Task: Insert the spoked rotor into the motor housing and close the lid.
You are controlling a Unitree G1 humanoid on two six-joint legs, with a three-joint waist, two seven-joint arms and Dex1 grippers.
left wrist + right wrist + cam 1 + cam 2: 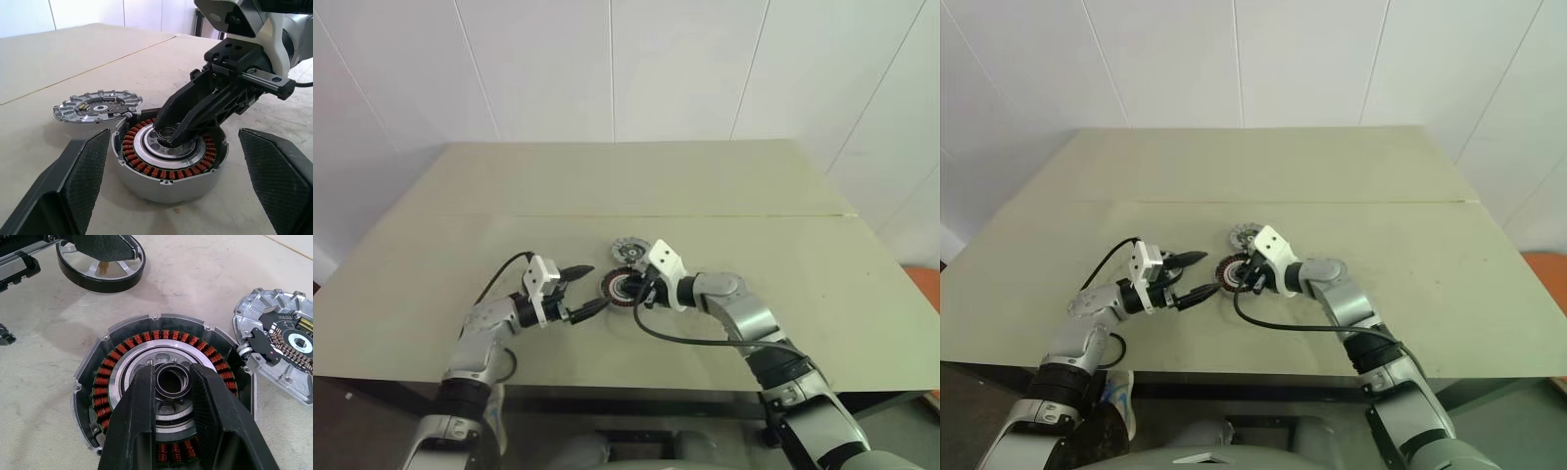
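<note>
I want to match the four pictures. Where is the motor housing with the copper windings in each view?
Left eye view: the motor housing is near the picture's middle, between the two arms.
Right eye view: slightly left of the middle.
Left wrist view: in the middle of the picture.
Right wrist view: in the middle of the picture.
Shared landmark: the finned silver disc lying close beside it.

On the one table (pixel 460 225) lie one motor housing (pixel 168 169) with copper windings, one ribbed silver lid (pixel 98 105) and one black-rimmed spoked rotor (pixel 100 264), with two black-fingered grippers, left gripper (pixel 586 288) and right gripper (pixel 168 133).
</note>
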